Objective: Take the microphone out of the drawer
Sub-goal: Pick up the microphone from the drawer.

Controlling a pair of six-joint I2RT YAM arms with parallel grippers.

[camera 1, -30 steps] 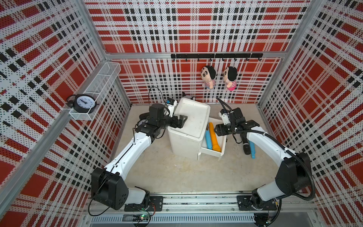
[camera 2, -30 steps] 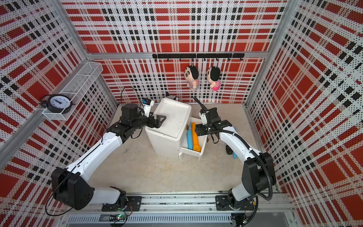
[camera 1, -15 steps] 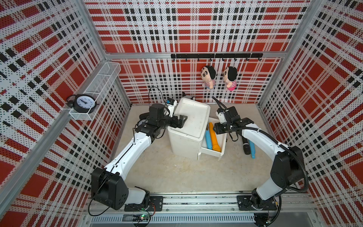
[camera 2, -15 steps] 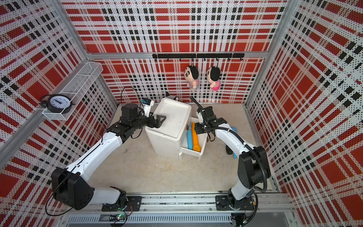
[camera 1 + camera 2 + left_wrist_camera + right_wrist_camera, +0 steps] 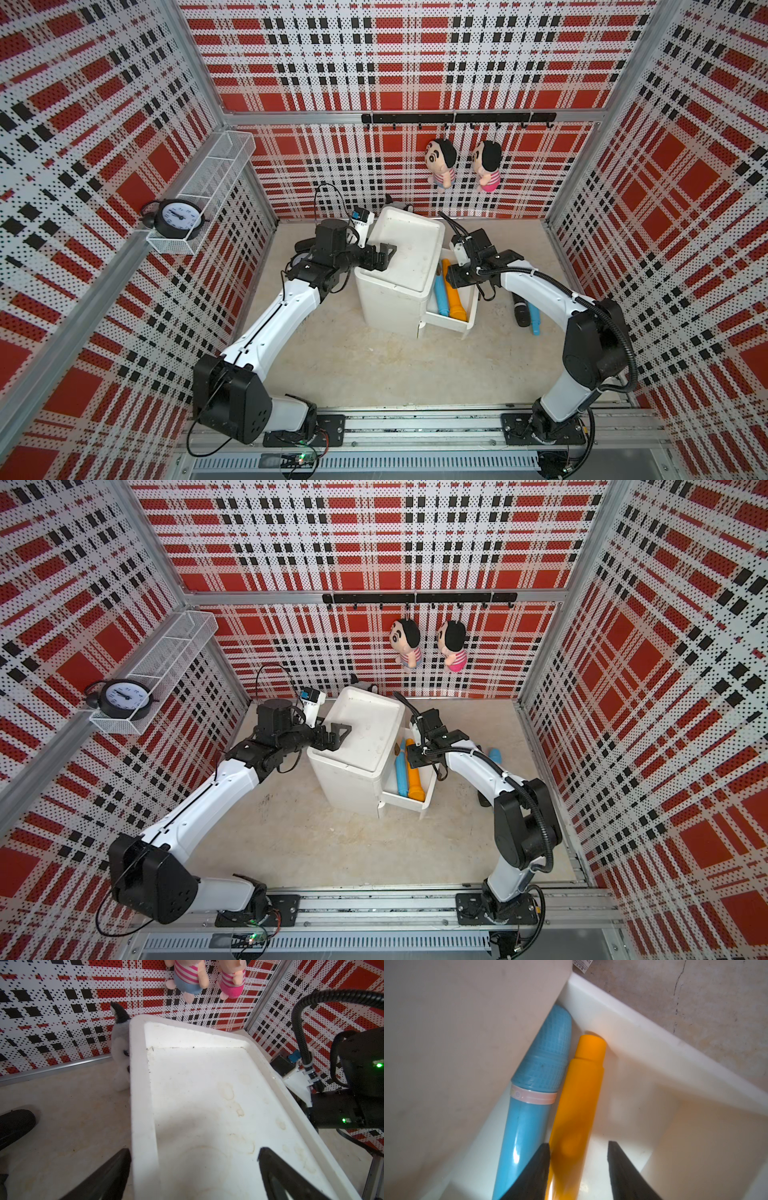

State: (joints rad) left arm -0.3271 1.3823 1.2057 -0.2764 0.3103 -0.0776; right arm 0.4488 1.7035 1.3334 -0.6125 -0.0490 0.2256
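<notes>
The white cabinet [image 5: 411, 253] [image 5: 207, 1105] stands mid-table with its drawer [image 5: 451, 328] [image 5: 643, 1043] pulled out to the right. An orange microphone [image 5: 452, 291] [image 5: 577, 1105] and a blue microphone [image 5: 439, 295] [image 5: 533, 1088] lie side by side in the drawer. My right gripper [image 5: 578, 1144] [image 5: 451, 276] reaches down into the drawer, open, astride the orange microphone. One finger sits between the two microphones against the orange one; the other stands a little apart from it. My left gripper [image 5: 194, 1149] [image 5: 384, 257] is open, straddling the cabinet top's left rim.
A black microphone [image 5: 520, 309] and a blue one [image 5: 534, 318] lie on the table right of the drawer. A husky plush [image 5: 120, 1053] sits behind the cabinet. Two dolls [image 5: 441, 164] hang on the back wall. A clock [image 5: 176, 216] sits in the wire shelf at left.
My right gripper has moved left and down into the drawer and narrowed its jaws around the orange microphone. The left arm has not moved.
</notes>
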